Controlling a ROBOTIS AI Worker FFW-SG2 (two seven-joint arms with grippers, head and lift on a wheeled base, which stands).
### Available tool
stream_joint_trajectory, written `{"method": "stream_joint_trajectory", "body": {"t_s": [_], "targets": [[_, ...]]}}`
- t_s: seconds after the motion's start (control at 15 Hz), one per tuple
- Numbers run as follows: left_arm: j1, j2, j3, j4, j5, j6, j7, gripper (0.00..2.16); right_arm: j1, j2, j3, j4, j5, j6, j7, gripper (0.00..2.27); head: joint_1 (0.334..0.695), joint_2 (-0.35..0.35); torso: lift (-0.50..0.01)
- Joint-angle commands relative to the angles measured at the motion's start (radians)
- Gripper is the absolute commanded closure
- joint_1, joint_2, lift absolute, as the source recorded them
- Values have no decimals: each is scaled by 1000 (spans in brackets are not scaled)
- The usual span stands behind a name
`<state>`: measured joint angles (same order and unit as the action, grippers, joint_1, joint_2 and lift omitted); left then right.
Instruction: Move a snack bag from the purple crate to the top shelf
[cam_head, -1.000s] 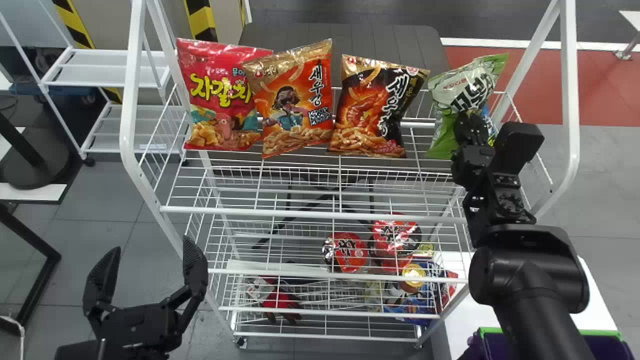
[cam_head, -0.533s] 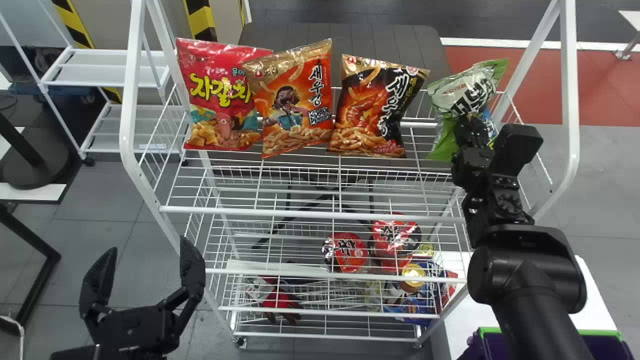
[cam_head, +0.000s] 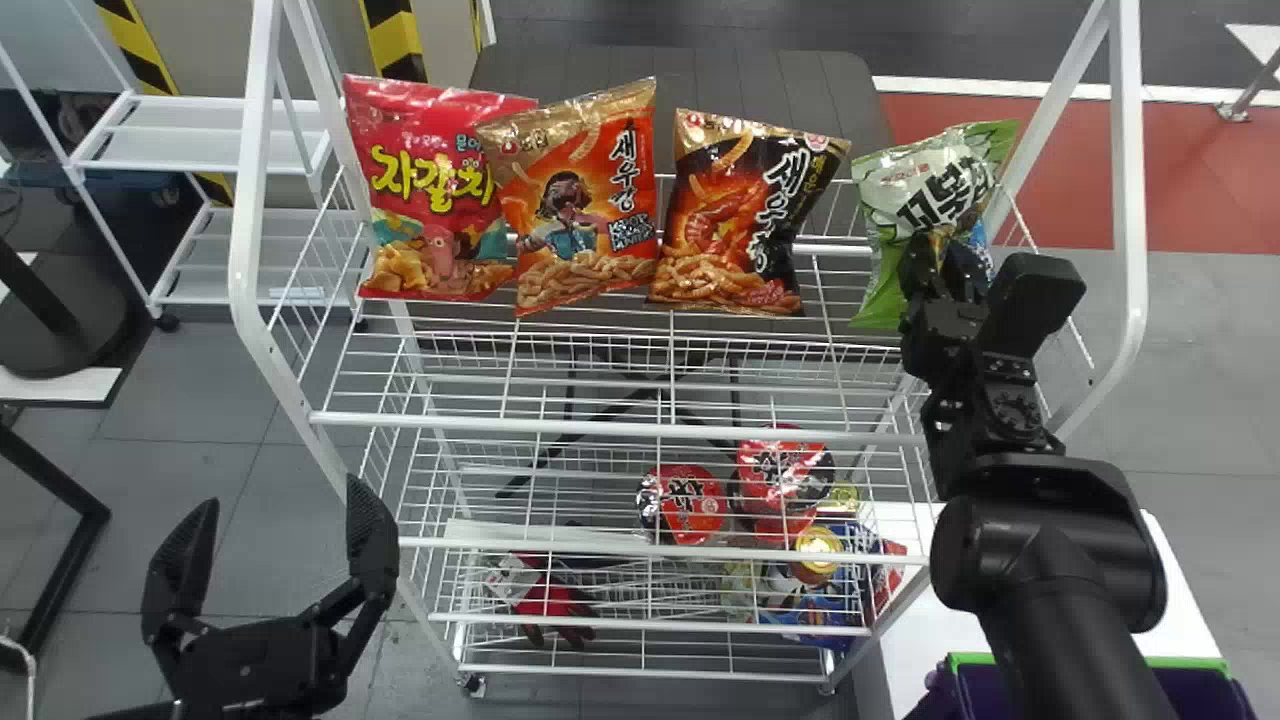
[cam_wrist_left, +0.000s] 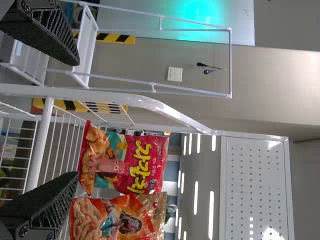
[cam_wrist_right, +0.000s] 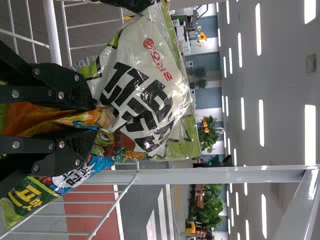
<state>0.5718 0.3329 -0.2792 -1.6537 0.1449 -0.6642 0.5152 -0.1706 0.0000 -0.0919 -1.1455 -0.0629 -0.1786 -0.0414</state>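
At the right end of the rack's top shelf (cam_head: 600, 425), my right gripper (cam_head: 940, 262) is at the lower front of a green and white snack bag (cam_head: 925, 195). In the right wrist view, my right gripper (cam_wrist_right: 92, 117) is closed on the pinched front of the snack bag (cam_wrist_right: 145, 90), which stands upright. My left gripper (cam_head: 270, 560) hangs open with nothing in it, left of the rack; in the left wrist view, the left gripper (cam_wrist_left: 72, 117) has its fingers wide apart. The purple crate (cam_head: 985, 690) is at the lower right, partly behind the right arm.
Red (cam_head: 435, 190), orange (cam_head: 585, 200) and black (cam_head: 740, 210) snack bags stand along the top shelf. White frame posts (cam_head: 1128, 200) flank it. Noodle cups (cam_head: 682, 503) sit on a lower level. A white table (cam_head: 1165, 590) is at the right.
The head view has shifted slightly, moving the rack left in it. The left gripper has drifted a little left and down. The green bag's top has tilted slightly; the right gripper stays at its front.
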Motion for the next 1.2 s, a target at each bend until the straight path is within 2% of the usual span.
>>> {"method": "stream_joint_trajectory", "body": {"t_s": [0.0, 0.07, 0.13, 0.67, 0.93, 1.13], "targets": [[0, 0, 0, -1, -1, -2, 0, -2, 7, 1, -2, -8, 0, 0, 0, 532, 695, -30, 0], [0, 0, 0, -1, -1, -2, 0, -2, 10, 1, -2, -10, 0, 0, 0, 228, 695, -31, 0], [0, 0, 0, -1, -1, -2, 0, -2, 11, 1, -3, -11, 0, 0, -2, 144, 695, -31, 0], [0, 0, 2, -1, -1, 1, 0, -2, 28, 1, 8, -42, 0, 0, -6, 107, 695, -33, 0], [2, 2, 3, -12, -1, 1, 2, -2, 122, 1, 41, -211, 2, 21, -15, 100, 695, -23, 0], [8, 3, 6, -21, -1, 4, 0, -2, 240, 1, 69, -401, 12, 160, -15, 100, 695, -9, 0]]}}
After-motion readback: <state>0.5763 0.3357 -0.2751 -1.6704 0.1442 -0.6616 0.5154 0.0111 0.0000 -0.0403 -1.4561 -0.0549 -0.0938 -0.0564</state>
